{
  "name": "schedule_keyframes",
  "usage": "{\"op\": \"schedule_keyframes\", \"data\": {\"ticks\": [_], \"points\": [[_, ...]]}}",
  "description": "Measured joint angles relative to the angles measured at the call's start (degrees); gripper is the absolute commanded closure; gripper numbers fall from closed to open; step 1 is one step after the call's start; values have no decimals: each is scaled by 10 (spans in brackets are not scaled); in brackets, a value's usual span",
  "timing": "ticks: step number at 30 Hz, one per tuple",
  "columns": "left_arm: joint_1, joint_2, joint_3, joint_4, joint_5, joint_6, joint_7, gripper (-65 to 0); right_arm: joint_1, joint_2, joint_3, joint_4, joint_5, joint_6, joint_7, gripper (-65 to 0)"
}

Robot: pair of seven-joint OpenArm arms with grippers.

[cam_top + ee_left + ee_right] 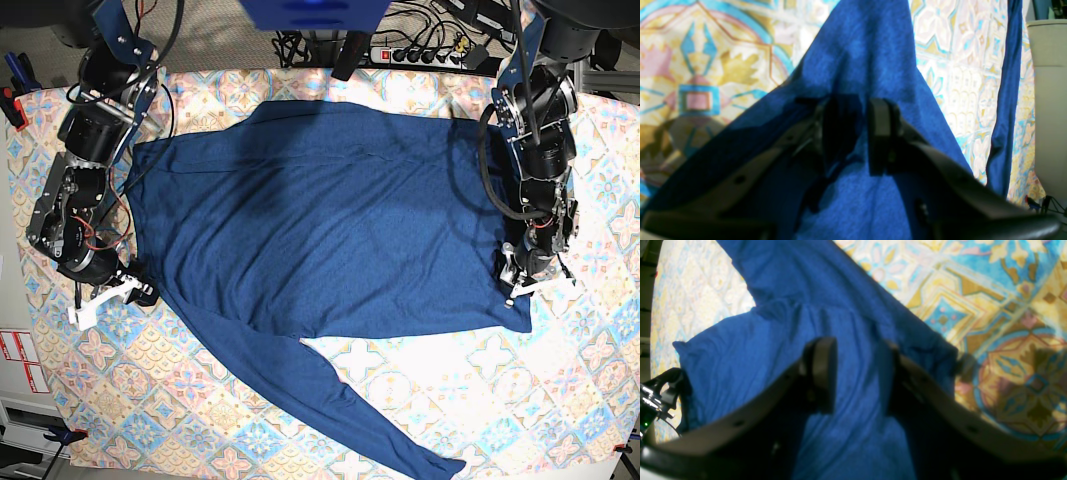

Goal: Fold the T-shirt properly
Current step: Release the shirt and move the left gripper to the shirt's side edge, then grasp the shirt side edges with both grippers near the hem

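Both pincers are part open by our thin navy knit T-shirt [330, 220] at opposite edges: left pincer [853, 133], right pincer [853, 373]. It lies spread across the patterned tabletop [560, 380]. We should lift evenly, keeping fabric taut.

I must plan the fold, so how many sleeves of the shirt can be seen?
1. One sleeve lies stretched from the shirt toward the table's near edge, flat on the patterned cloth. The other sleeve does not show clearly; it may be hidden.
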Motion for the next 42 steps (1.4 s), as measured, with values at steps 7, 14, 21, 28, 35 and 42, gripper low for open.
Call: {"op": "schedule_keyframes", "data": {"ticks": [7, 14, 21, 28, 35, 42], "points": [[29, 1, -1, 45, 2, 11, 24, -176, 0, 0, 0, 0, 0, 0, 0, -202], [63, -5, -11, 148, 9, 23, 28, -180, 0, 0, 0, 2, 0, 0, 0, -202], [65, -15, -66, 151, 17, 73, 24, -180, 0, 0, 0, 2, 0, 0, 0, -202], [44, -12, -67, 111, 54, 89, 1, -180, 0, 0, -1, 2, 1, 0, 0, -202], [16, -16, -66, 32, 55, 83, -45, -180, 0, 0, -1, 2, 1, 0, -11, -202], [10, -1, -66, 23, 58, 79, -65, -182, 0, 0, -1, 2, 2, 0, -11, -202]]}}
